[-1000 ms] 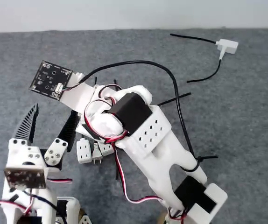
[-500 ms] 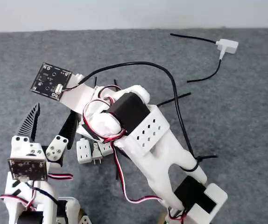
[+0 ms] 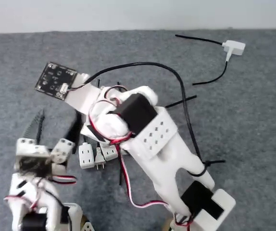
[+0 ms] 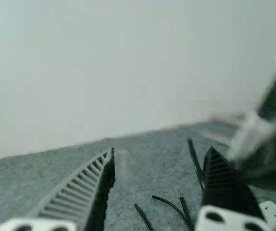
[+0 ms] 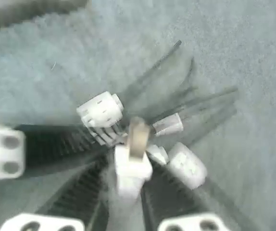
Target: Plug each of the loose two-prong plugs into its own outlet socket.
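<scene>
the table (image 3: 253,120) is looked down on from above by the high view, which is set off the arms; both arms are taken in, and the far wall (image 3: 128,14) is caught at the edge. the left wrist view is carried well above the table, and is turned level toward that wall, past the left gripper (image 4: 160,159). the right wrist view is aimed steeply down, very close over the sockets (image 5: 101,109), past the right gripper (image 5: 128,166) and the white plug (image 5: 128,175) held in it. the sockets and black cables (image 5: 176,82) are shared by all three views.
</scene>
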`<state>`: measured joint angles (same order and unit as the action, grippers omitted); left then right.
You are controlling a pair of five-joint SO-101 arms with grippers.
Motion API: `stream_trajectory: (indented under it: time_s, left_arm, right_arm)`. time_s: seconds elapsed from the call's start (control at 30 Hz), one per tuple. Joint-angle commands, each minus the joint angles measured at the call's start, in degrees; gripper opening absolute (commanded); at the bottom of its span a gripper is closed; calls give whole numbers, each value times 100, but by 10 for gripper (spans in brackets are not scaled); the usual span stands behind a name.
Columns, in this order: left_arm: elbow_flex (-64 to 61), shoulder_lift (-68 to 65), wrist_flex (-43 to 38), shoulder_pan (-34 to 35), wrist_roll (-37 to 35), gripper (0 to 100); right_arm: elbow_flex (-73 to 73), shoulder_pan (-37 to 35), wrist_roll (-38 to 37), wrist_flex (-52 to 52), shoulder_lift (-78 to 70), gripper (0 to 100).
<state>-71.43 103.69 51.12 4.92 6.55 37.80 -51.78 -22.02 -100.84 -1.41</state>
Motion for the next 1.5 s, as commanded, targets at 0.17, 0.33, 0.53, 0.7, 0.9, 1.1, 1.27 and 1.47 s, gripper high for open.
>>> stream_trajectory:
  time_s: [0.17, 0.33, 0.53, 0.7, 0.9, 1.1, 1.27, 1.47]
  left_arm:
    - [-57, 53, 255, -70, 44, 298]
    - [4, 62, 220, -18, 44, 298]
    - [1411, 62, 422, 536, -167, 298]
    - [1956, 62, 571, 0, -193, 298]
    - [2352, 62, 571, -501, -123, 298]
    - [2132, 53, 457, -774, -114, 298]
    - [1429, 53, -18, -738, -105, 298]
    - [1182, 53, -70, -686, 9, 298]
  right_arm:
    - [519, -4, -35, -207, 681, 9]
    - [519, 4, -35, -215, 681, 9]
    - [457, 4, -35, -215, 681, 9]
    - [53, -13, -26, -207, 708, 9]
    - [18, -13, -26, -198, 716, 9]
    - [-9, -110, -35, -207, 743, 9]
    - [-9, -189, -26, -215, 743, 9]
    - [-18, -189, -26, -224, 743, 9]
